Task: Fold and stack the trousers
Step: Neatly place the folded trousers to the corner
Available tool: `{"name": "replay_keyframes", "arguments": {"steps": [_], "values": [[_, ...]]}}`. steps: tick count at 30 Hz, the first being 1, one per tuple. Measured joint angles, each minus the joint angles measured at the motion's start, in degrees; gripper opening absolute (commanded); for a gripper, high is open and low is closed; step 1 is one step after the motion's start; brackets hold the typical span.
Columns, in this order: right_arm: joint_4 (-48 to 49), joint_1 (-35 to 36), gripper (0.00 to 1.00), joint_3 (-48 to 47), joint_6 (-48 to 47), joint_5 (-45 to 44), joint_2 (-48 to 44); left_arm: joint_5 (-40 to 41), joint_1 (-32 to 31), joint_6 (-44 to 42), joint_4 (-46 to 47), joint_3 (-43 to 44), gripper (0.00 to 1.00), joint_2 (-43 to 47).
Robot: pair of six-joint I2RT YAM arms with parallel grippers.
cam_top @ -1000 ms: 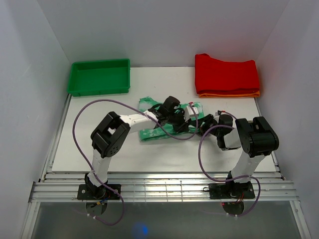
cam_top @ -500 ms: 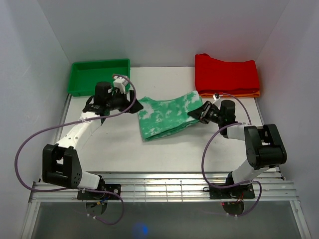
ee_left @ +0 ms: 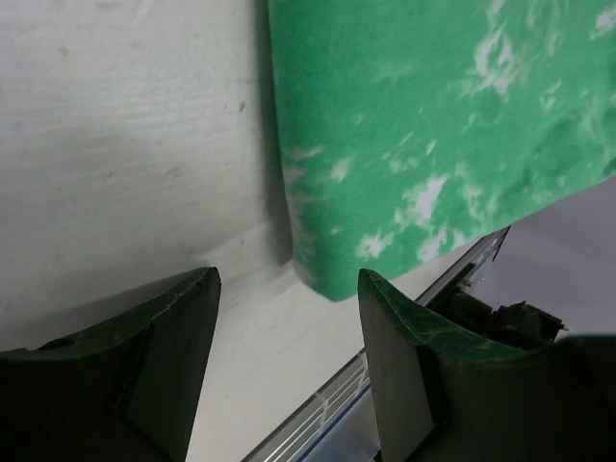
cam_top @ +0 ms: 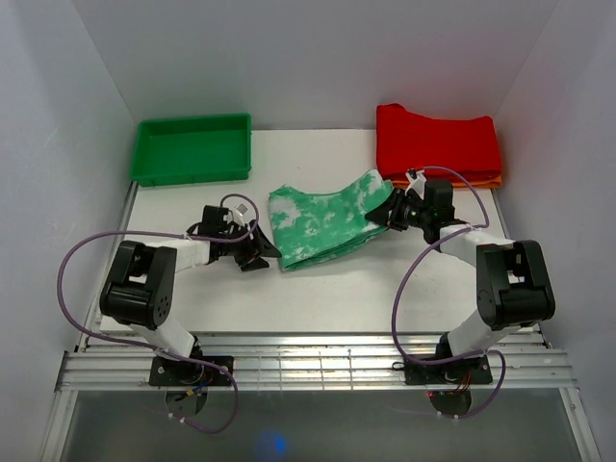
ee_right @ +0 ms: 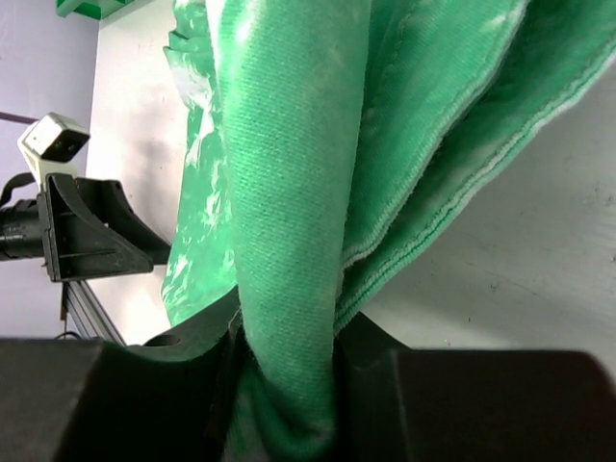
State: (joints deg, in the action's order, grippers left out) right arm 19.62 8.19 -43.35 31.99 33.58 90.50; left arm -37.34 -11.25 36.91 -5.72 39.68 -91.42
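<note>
while the right gripper had its fingers clamped on a bunched fold of the trousers, the cloth ran as a thick ridge straight out from between the tips, and the layered folded edges fell off to one side of them onto the table. left gripper sat low over the table, fingers spread wide, nothing between them. the trousers' near corner lay just ahead of the gap, closer to one fingertip than the other; couldn't tell if it touched. trousers, folded over, spanned the table between the two sets of fingers. just past the right fingers: red garment stacked on an orange garment. green tray sat well apart from the left fingers.
</note>
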Motion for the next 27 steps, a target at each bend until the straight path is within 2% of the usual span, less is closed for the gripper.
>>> {"name": "replay_keyframes", "arguments": {"steps": [4,7,8,9,10,11,19,22,27], "values": [[-1.60,0.24,0.08,-2.25,-1.44,0.07,0.79,-0.24,-2.27,5.51,8.87,-0.09,0.54,-4.31],[-2.97,0.24,0.08,-4.37,-2.71,0.07,2.14,-1.42,-3.28,8.63,13.73,0.87,0.47,-8.13],[-3.28,0.24,0.08,-5.18,-3.08,0.04,2.67,-1.75,-3.61,9.49,15.06,1.64,0.30,-9.46],[-3.34,0.24,0.08,-5.90,-3.52,-0.02,3.17,-1.73,-4.00,9.88,15.65,2.75,0.18,-10.80],[-3.41,0.24,0.08,-6.73,-4.04,-0.20,3.58,-1.51,-4.33,10.14,16.52,4.00,0.06,-12.35],[-3.52,0.24,0.08,-7.67,-4.48,-0.42,3.98,-1.46,-4.61,10.23,17.25,5.27,0.00,-13.70],[-7.32,-1.05,0.08,-18.36,-12.07,-3.93,6.34,2.80,-5.99,3.54,16.59,19.85,0.00,-17.44],[-7.54,-3.52,0.08,-22.73,-14.12,-5.03,6.69,4.98,-7.58,-2.14,16.35,28.94,0.00,-19.32],[-6.25,-10.25,0.08,-31.30,-15.85,-5.46,9.49,7.63,-12.09,-9.53,18.73,48.35,0.00,-29.16]]}}
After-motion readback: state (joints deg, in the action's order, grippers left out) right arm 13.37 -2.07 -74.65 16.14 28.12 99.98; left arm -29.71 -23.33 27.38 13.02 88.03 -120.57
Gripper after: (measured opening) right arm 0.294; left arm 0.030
